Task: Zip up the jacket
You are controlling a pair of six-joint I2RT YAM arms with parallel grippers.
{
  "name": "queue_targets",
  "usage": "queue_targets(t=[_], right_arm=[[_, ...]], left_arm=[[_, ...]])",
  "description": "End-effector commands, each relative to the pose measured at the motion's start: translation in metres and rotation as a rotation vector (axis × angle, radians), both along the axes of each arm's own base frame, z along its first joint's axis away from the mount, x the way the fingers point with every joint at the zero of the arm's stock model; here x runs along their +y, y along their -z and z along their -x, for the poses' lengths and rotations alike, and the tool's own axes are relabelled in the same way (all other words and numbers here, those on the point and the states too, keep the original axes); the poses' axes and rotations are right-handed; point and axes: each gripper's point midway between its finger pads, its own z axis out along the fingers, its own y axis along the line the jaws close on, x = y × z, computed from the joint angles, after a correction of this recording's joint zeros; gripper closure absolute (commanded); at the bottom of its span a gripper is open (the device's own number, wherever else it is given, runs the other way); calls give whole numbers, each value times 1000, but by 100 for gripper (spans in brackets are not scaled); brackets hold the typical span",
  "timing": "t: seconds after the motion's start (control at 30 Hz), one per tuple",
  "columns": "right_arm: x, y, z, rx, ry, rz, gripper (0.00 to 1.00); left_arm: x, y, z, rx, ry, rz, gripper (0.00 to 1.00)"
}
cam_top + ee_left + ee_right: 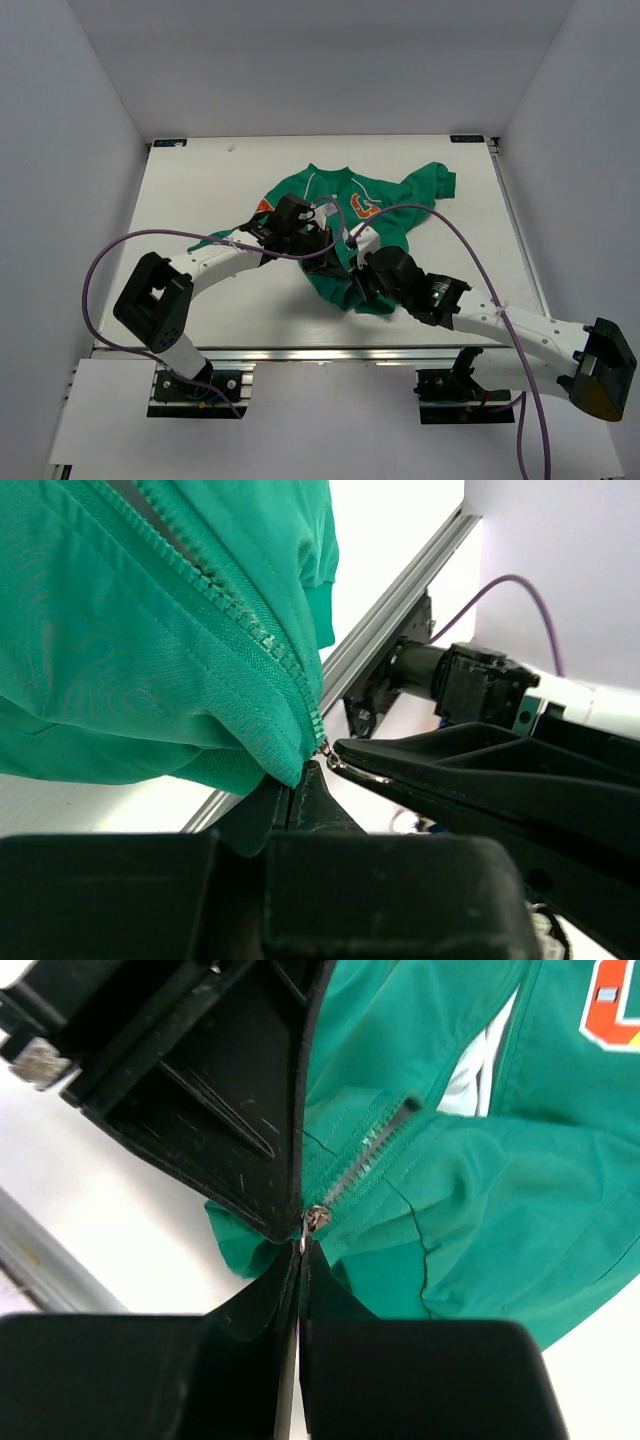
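Observation:
The green jacket (340, 200) lies crumpled on the white table (200, 190), orange logo (366, 208) facing up. Both grippers meet at the bottom of its front zip. My left gripper (293, 783) is shut on the hem fabric (270, 760) right under the zip teeth (240, 620). My right gripper (302, 1247) is shut on the thin metal pull tab hanging from the zip slider (317, 1218). The same pull tab (355, 771) shows between the right fingers in the left wrist view. From above, the left gripper (343, 270) and right gripper (357, 285) nearly touch over the hem.
An aluminium rail (300, 353) runs along the near table edge, close below the hem. Purple cables (110, 260) loop from both arms above the table. White walls close in the table on three sides.

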Motion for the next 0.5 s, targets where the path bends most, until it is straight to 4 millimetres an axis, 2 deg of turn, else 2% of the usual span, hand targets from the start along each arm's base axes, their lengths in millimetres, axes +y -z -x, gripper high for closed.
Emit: queue_targets(t=[0.0, 0.1, 0.27, 0.37, 0.47], right_arm=[[8, -39, -3, -17, 17, -107, 100], [2, -37, -13, -26, 76, -93, 100], [-6, -47, -35, -69, 199, -117, 100], [-5, -55, -44, -90, 227, -143, 100], [-6, -54, -52, -93, 250, -129, 100]], left_arm=[[3, -13, -1, -105, 17, -13, 100], [2, -11, 4, -107, 38, -33, 100], [8, 0, 14, -85, 56, -63, 100], [12, 6, 23, -64, 69, -84, 100], [14, 8, 30, -54, 80, -86, 100]])
